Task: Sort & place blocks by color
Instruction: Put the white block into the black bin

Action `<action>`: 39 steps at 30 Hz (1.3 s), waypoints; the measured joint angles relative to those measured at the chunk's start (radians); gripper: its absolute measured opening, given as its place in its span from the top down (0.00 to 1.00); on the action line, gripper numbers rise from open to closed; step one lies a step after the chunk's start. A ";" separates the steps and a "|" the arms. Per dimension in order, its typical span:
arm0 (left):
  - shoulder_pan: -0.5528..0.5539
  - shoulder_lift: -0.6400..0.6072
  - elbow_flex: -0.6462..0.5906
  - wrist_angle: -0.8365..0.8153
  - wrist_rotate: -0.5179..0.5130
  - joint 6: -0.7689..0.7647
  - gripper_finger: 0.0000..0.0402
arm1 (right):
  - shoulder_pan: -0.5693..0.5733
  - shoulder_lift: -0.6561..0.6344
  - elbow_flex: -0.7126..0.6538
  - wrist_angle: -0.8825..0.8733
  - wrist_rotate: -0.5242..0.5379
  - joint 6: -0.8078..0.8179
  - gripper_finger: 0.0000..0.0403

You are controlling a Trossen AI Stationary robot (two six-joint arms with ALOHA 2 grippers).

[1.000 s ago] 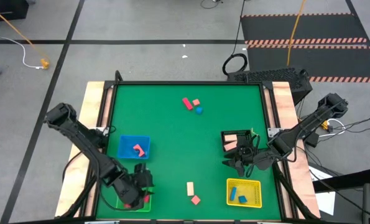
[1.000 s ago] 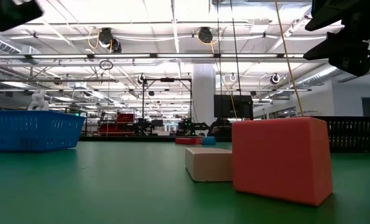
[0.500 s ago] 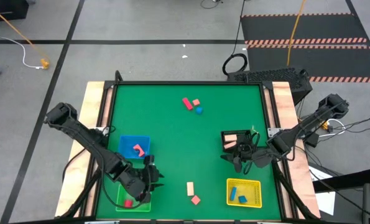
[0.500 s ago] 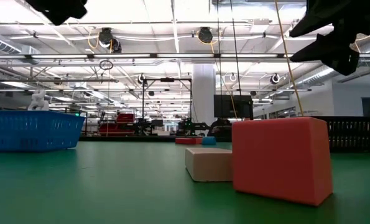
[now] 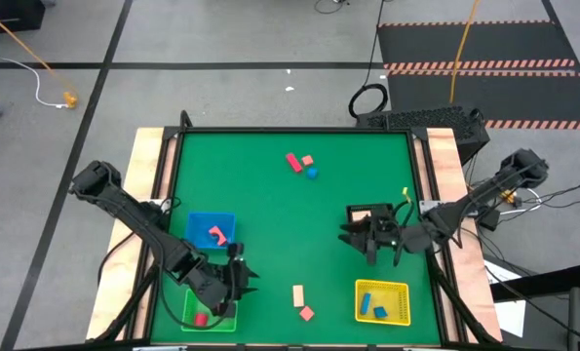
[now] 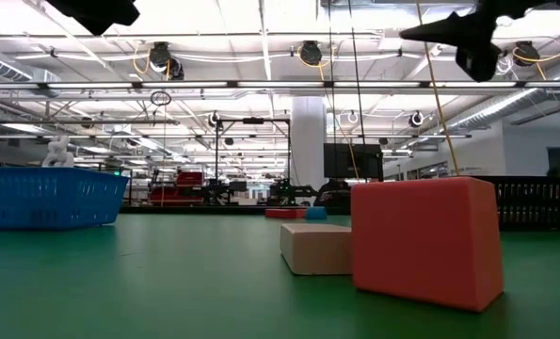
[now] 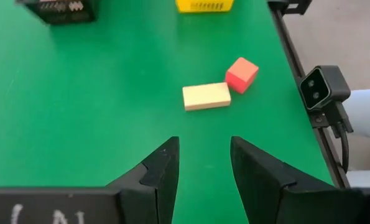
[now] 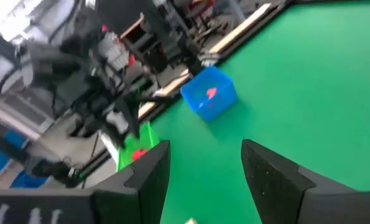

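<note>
Hovering by the green tray [image 5: 210, 318], left gripper [image 7: 202, 163] has fingers apart, empty; cream bar [image 7: 206, 96] and red cube [image 7: 242, 74] lie ahead. Right gripper [image 8: 204, 163] over the black tray [image 5: 360, 212], apparently empty, fingers apart.

left pincer [image 5: 243, 283] left green tray [image 5: 212, 320].

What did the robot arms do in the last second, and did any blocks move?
The left gripper lifted off the green tray, leaving a red block there, and turned toward the cream block. Its fingers are open and empty. The right gripper swung away from the yellow tray, up over the black tray, open and empty. All the other blocks and trays stayed put.
</note>
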 joint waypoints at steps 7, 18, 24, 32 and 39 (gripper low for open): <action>0.024 0.006 -0.194 0.399 -0.032 0.143 0.64 | -0.049 0.000 0.000 0.067 -0.006 0.012 0.54; 0.103 0.076 -0.300 0.641 0.034 0.157 0.64 | -0.048 0.221 0.000 0.307 -0.050 0.049 0.54; 0.123 0.183 -0.300 0.736 0.124 0.260 0.64 | -0.047 0.363 0.001 0.489 -0.114 0.067 0.54; 0.150 0.312 -0.291 0.921 0.167 0.376 0.64 | -0.024 0.518 0.053 0.521 -0.181 0.274 0.54; 0.188 0.388 -0.283 1.003 0.216 0.461 0.64 | -0.018 0.610 0.187 0.487 -0.308 0.287 0.54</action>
